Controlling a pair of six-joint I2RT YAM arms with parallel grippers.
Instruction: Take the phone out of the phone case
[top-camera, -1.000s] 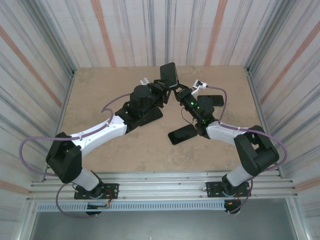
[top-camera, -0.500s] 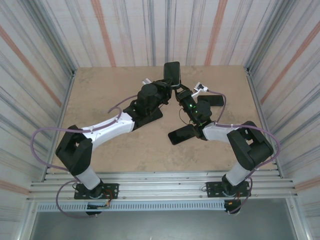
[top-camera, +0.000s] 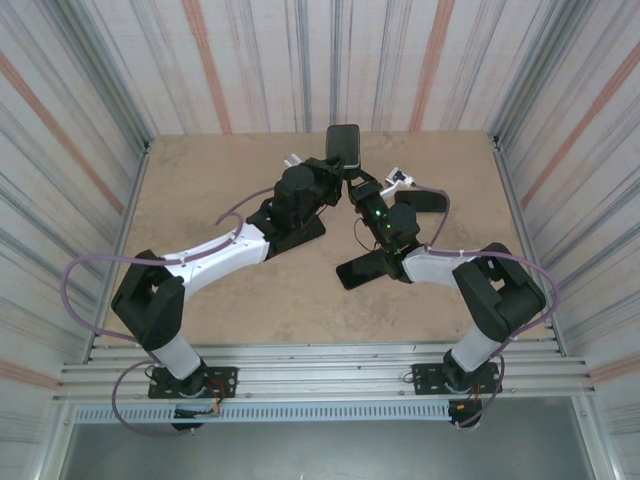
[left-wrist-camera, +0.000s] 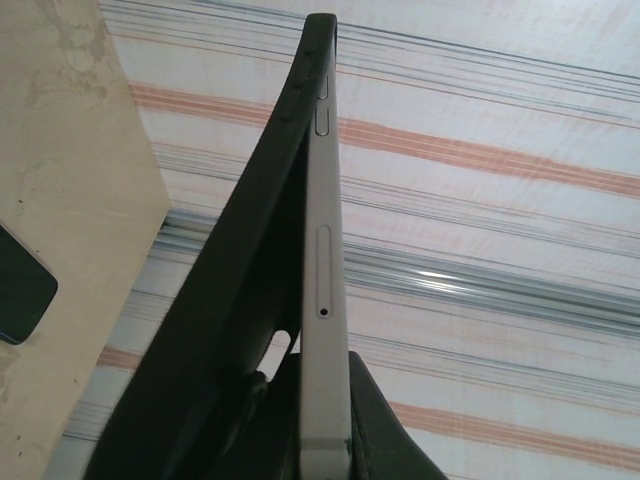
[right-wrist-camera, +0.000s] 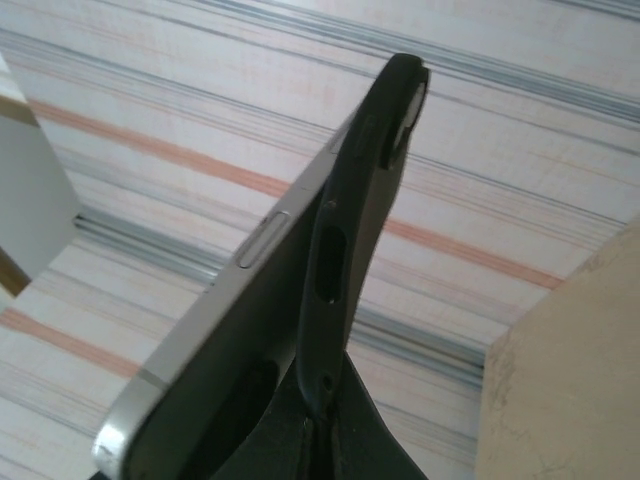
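Note:
A phone in a black phone case (top-camera: 343, 146) is held upright above the far middle of the table, between both grippers. My left gripper (top-camera: 333, 172) reaches it from the left and is shut on the phone's silver edge (left-wrist-camera: 322, 250); the left gripper (left-wrist-camera: 325, 435) clamps that edge from both sides. The black case (left-wrist-camera: 225, 330) bows away from the phone on the left. My right gripper (top-camera: 354, 182) comes from the right, and the right gripper (right-wrist-camera: 328, 440) is shut on the thin rim of the case (right-wrist-camera: 350, 230). The phone (right-wrist-camera: 225, 285) leans away to the case's left.
A dark phone (top-camera: 365, 268) lies on the tan table (top-camera: 200, 200) under the right arm, and another dark flat one (top-camera: 426, 200) lies further right. A black flat object (top-camera: 292, 232) sits under the left arm. Striped walls close in three sides.
My left gripper has closed onto the phone's edge. The left arm swung in closer, and the held phone and case shifted slightly right and stand more upright.

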